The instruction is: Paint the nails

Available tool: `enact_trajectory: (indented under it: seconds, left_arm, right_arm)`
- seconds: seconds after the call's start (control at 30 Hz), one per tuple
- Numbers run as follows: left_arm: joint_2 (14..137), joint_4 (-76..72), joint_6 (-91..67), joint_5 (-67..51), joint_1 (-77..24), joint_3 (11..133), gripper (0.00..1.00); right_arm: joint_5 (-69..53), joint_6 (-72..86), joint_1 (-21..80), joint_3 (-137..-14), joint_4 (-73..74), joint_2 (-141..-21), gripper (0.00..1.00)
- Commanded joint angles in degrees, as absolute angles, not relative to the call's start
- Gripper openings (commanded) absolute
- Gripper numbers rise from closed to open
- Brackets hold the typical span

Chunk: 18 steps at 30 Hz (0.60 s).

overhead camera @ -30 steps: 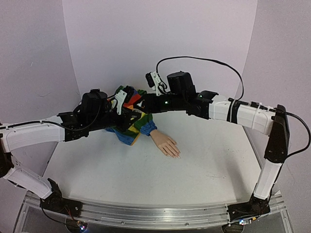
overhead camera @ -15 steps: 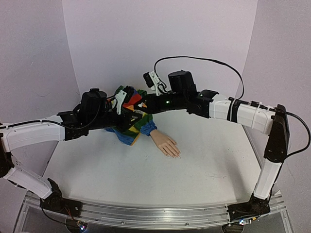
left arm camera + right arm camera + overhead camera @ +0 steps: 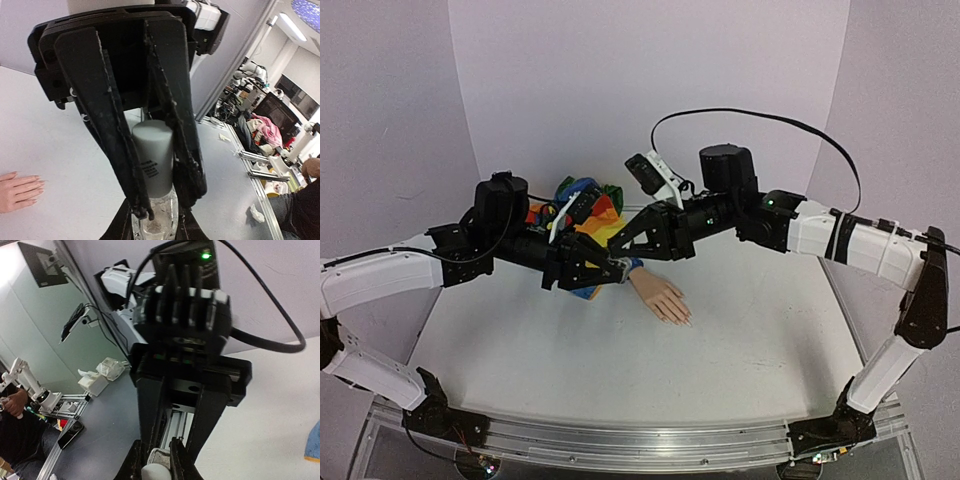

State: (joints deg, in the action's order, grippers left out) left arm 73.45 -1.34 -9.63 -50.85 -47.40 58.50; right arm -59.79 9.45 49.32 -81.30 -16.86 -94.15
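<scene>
Above the bench [image 3: 620, 380], the left tool [image 3: 608, 270] is clamped on the bottle [image 3: 155, 220] and the right tool [image 3: 628, 250] on its cap [image 3: 152, 160], apparently not yet off; nails [image 3: 682, 318] on the hand [image 3: 662, 298] lying nearby look wholly unpainted.

Matt plastic cap [image 3: 152, 157], glossy clear bottle [image 3: 156, 225], smooth matt table [image 3: 620, 375].

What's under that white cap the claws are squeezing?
A small clear bottle, pinched by the left claw; the right claw grips the cap. Its contents and lower part are hidden.
</scene>
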Motion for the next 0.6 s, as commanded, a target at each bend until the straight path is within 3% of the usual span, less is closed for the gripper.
enact_trajectory:
  seconds: [0.0, 0.1, 0.2, 0.3, 0.37, 0.43, 0.57]
  left_arm:
    - [70.4, -6.5, -11.6, -57.6, -46.1, 60.9, 0.00]
    - [70.5, -6.4, -12.4, -56.7, -46.1, 60.6, 0.00]
    - [70.3, -6.5, -13.3, -49.8, -46.1, 60.3, 0.00]
    - [68.5, -6.3, -12.0, -33.3, -46.1, 57.8, 0.00]
    - [66.9, -6.2, -11.9, -18.6, -46.1, 55.2, 0.00]
    - [65.4, -6.2, -11.4, -11.0, -46.2, 53.5, 0.00]
    - [64.3, -6.2, -8.6, -6.8, -46.4, 52.5, 0.00]
  right_arm:
    - [-71.6, 8.1, 50.5, -78.3, -16.6, -90.9, 0.00]
    - [-69.0, 8.5, 50.6, -77.6, -16.5, -90.1, 0.00]
    - [-62.3, 9.4, 50.6, -77.3, -16.4, -88.8, 0.17]
    - [-48.8, 10.3, 50.5, -76.2, -16.3, -86.9, 0.40]
    - [-36.6, 11.6, 50.5, -76.0, -15.7, -86.1, 0.51]
    - [-27.4, 13.8, 50.5, -76.1, -15.2, -85.8, 0.62]
    - [-25.2, 18.3, 50.6, -79.0, -15.6, -88.4, 0.70]
